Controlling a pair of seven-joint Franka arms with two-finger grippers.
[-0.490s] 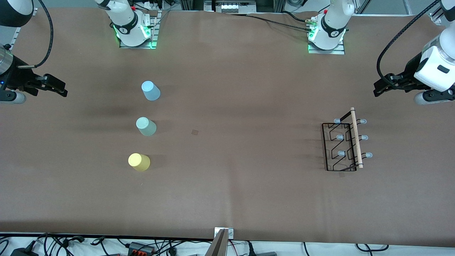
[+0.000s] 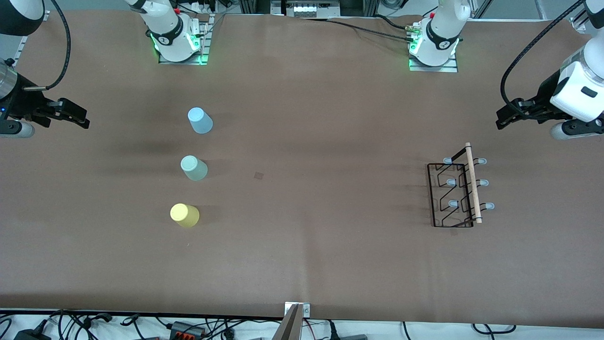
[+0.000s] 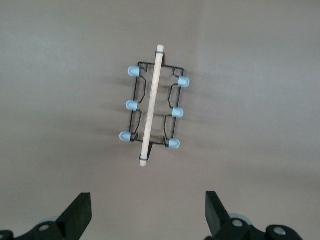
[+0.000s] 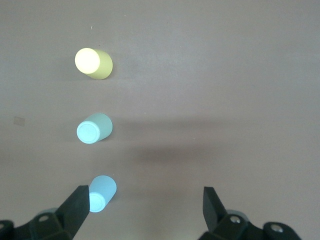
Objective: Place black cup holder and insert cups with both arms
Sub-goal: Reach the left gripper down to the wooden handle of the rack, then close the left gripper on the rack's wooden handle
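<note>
Black cup holder [image 2: 455, 191] stands apart from cups [image 2: 194, 168]; both hands [image 3: 147, 222] [image 4: 145, 217] spread.

Even overhead light, moderately bright. Soft, diffuse shadows streak the table [image 2: 302, 264] beside the cups [image 2: 193, 168]. Yellow cup's [image 4: 93, 63] top blows out in the right wrist view. Green LED glow at both bases. Focus is sharp.
</note>
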